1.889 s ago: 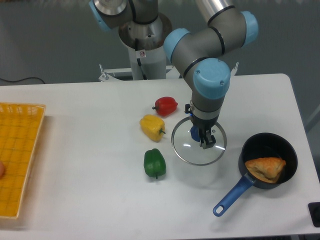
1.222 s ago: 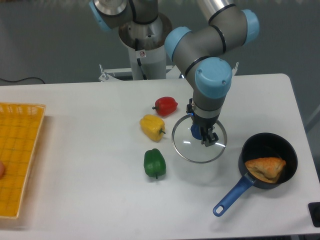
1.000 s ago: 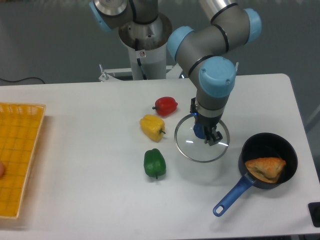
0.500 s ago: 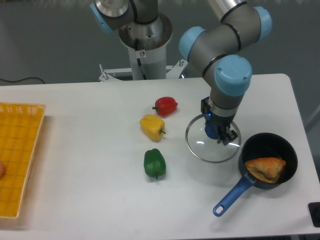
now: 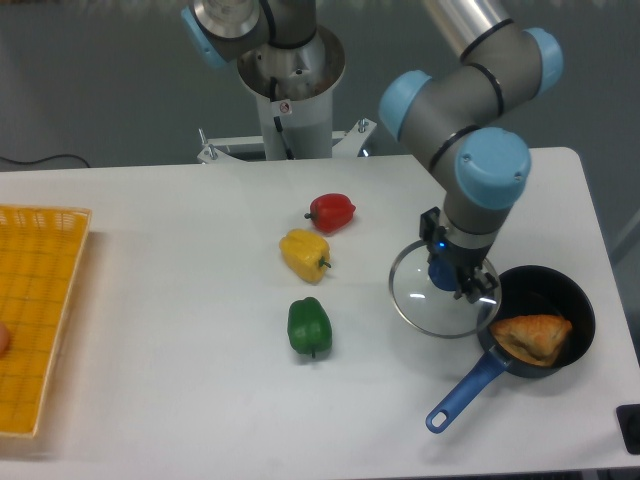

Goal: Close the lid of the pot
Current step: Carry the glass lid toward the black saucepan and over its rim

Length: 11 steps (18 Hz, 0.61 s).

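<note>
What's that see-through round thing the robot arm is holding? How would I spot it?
Look at the right side of the white table, just under the arm's blue-capped wrist. There the gripper holds the pot lid by its blue knob, next to the dark pot with the pastry. It is the only clear glass disc, metal-rimmed.

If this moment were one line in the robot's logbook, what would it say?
gripper: shut on pot lid knob | lid: beside pot, edge at its rim | pot: uncovered, pastry inside
</note>
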### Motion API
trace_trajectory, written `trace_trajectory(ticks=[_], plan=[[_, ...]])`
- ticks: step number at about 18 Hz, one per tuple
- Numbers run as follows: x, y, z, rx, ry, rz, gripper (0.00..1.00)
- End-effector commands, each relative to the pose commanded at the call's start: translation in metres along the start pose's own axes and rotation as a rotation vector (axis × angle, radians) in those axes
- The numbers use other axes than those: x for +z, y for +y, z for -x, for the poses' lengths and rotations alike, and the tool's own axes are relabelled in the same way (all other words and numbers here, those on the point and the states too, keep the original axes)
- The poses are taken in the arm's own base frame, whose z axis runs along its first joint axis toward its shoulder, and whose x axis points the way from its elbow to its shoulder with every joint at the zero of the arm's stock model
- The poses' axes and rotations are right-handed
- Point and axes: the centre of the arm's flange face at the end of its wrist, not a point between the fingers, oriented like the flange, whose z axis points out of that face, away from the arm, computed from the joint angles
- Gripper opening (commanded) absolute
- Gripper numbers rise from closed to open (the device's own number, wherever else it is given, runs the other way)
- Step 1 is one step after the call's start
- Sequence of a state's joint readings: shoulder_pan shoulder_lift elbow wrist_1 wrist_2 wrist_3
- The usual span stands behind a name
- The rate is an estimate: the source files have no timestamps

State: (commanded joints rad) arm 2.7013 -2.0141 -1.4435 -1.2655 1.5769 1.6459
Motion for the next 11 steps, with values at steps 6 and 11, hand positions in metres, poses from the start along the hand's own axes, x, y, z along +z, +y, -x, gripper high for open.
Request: trace_trajectory(ticks=[6, 11], plan=[[-0.004, 0.016, 0.013, -0.018, -0.015, 0.006, 0.53], [-0.006, 0.028, 0.023, -0.035, -0.021, 0.006, 0.53]])
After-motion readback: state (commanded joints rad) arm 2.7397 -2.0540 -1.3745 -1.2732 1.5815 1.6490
